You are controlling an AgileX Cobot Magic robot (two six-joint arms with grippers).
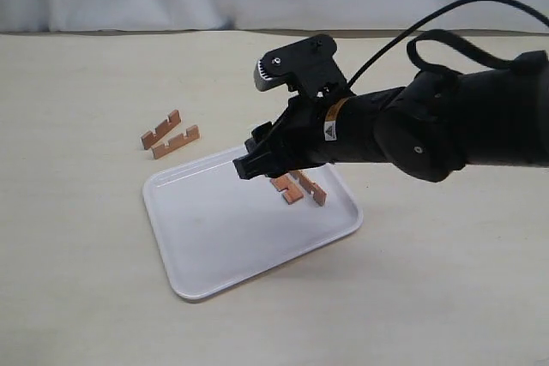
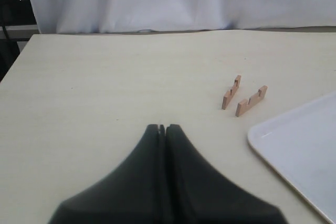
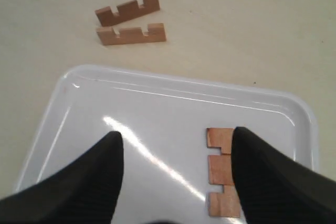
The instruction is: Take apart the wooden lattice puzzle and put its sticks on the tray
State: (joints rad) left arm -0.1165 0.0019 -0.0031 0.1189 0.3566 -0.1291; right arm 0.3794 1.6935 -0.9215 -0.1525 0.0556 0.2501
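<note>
Here the right claw hangs spread and empty above the tray. Seen from the exterior view, two sticks lie close together inside the tray, toward its 2 o'clock corner. The other two sticks stand on edge on the desk, just off the tray at 10 o'clock. The left claw is pressed together, gripping nothing, above the desk.

The pale cream table carries the white tray directly beneath my right fingers, which hang spread above it. Just past the tray's rim, beyond those fingertips, two sticks stand on edge on the bare tabletop, notches up, side by side and slightly apart. They lie well ahead of my left fingers, which are pressed together over bare table.
</note>
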